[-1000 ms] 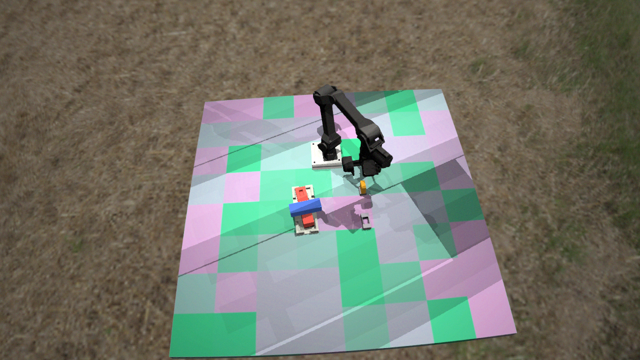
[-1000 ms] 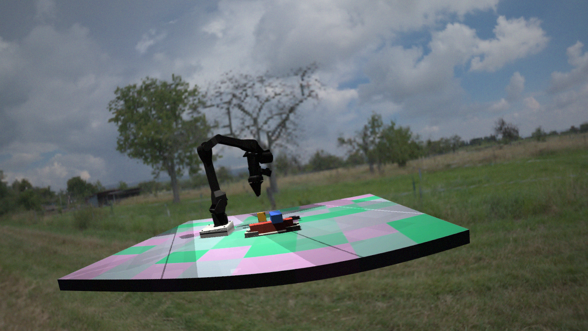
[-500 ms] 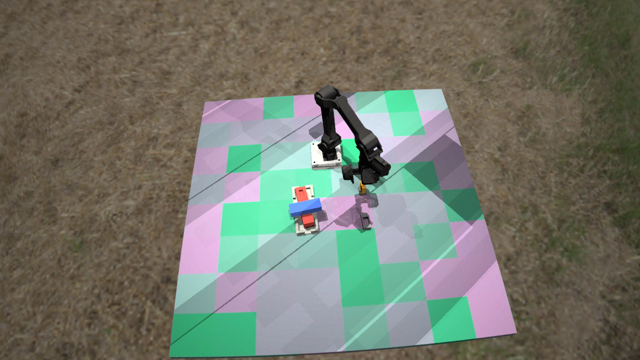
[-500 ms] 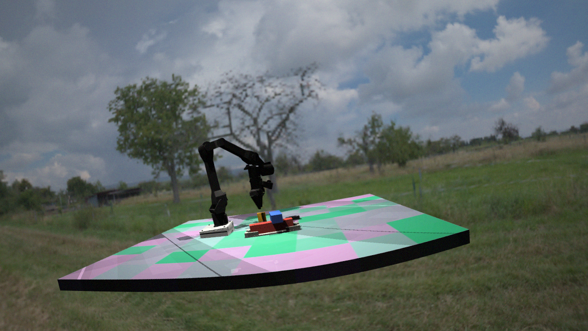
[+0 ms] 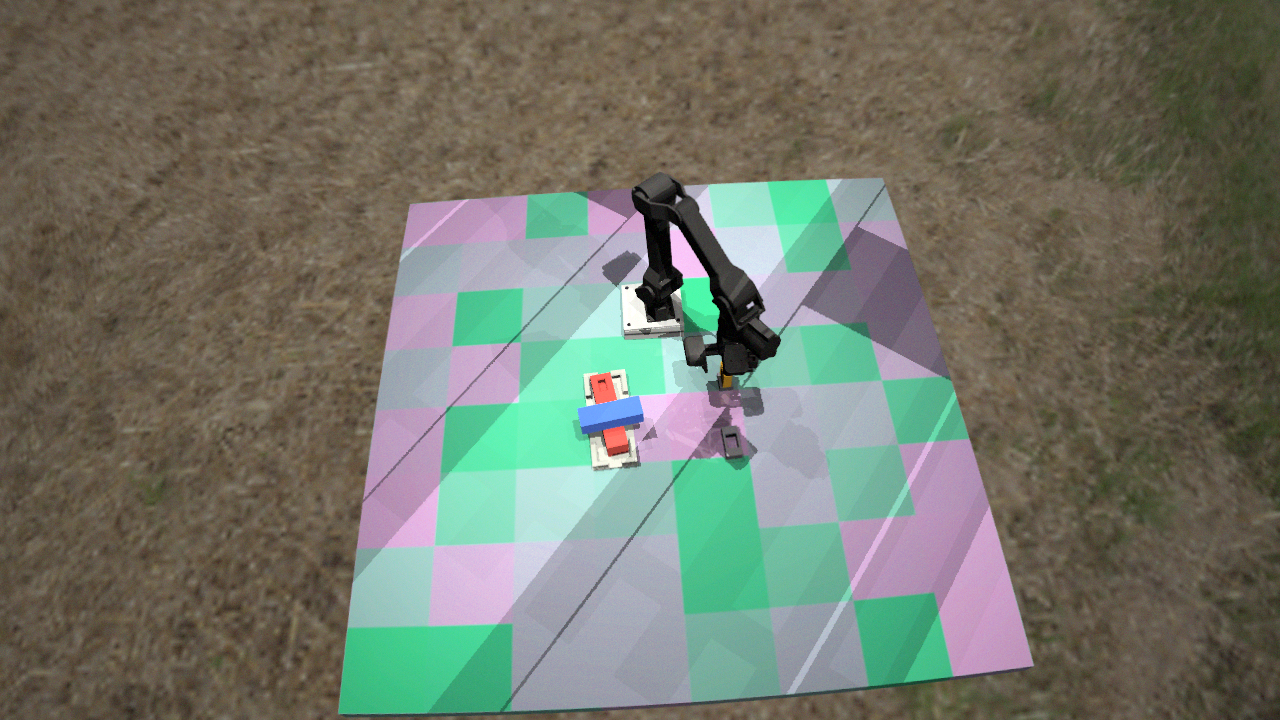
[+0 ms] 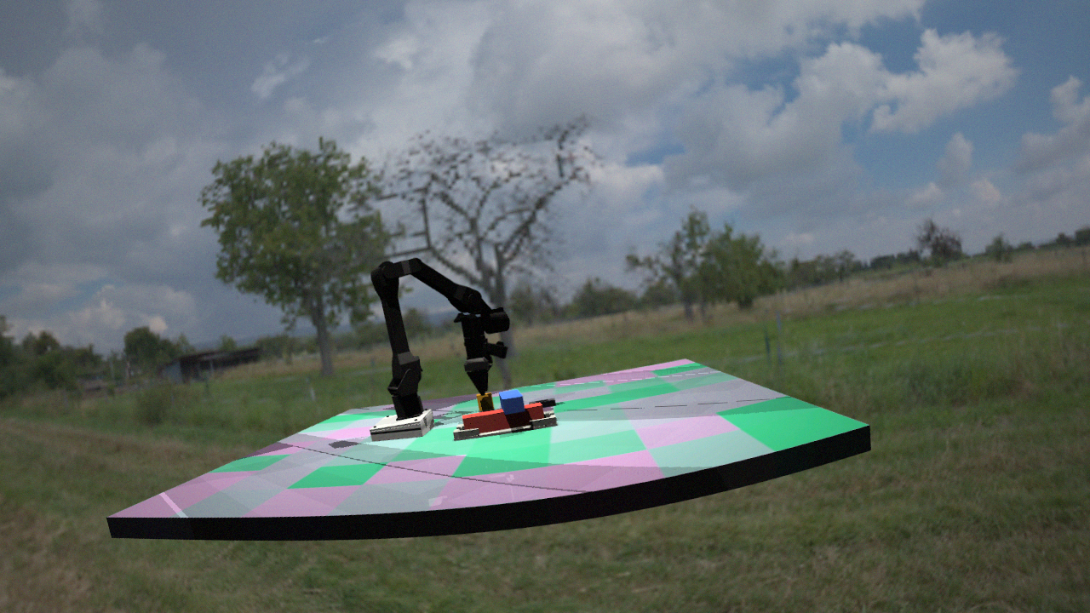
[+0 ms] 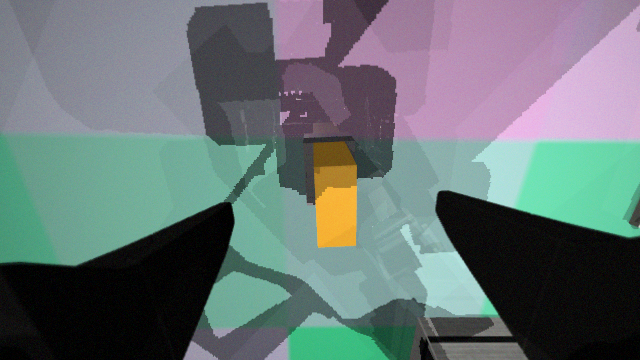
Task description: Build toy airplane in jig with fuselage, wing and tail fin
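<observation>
From the top view we see the red fuselage [image 5: 612,413] lying in the white cradle [image 5: 597,462] on the chequered worktop [image 5: 554,573], with the blue wing [image 5: 611,415] seated crosswise on it. Off to one side, our arm leans out from its white base plate [image 5: 630,327] and the tool [image 5: 725,368] hangs directly over the yellow tail fin [image 5: 726,380], which stands on the worktop well apart from the cradle. A small dark slotted block [image 5: 733,442] lies near the fin.

From the exterior view we see the tool [image 6: 479,385] pointing straight down, its tips just above the tail fin [image 6: 485,401], beside the fuselage [image 6: 487,420] and wing [image 6: 511,401].

Through the wrist view we see both black fingers spread wide and holding nothing, with the tail fin [image 7: 336,210] upright and centred in the gap between them, touching neither.
</observation>
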Robot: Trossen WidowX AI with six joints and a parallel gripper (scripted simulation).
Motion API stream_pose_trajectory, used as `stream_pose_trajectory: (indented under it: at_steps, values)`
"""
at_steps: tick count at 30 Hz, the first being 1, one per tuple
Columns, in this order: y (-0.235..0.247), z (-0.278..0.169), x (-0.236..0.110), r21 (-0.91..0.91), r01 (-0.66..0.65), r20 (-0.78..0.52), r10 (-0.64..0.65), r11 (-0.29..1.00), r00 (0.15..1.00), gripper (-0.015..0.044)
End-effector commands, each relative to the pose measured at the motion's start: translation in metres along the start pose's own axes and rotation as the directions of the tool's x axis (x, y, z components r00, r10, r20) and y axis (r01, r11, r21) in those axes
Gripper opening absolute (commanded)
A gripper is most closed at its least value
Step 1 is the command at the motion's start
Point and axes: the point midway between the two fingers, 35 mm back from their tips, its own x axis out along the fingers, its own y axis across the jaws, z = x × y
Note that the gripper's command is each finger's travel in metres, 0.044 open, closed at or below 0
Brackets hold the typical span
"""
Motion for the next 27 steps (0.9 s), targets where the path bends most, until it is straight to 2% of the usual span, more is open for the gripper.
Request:
stream_pose_trajectory:
  at_steps: [1,22,27]
  values:
    - [0.0,-0.001,0.008,0.004,0.0,-0.008,0.0,1.0,1.0,0.044]
    - [-0.001,-0.003,0.038,0.004,0.0,-0.008,0.0,1.0,1.0,0.044]
    - [-0.001,-0.003,0.038,0.004,0.0,-0.008,0.0,1.0,1.0,0.0309]
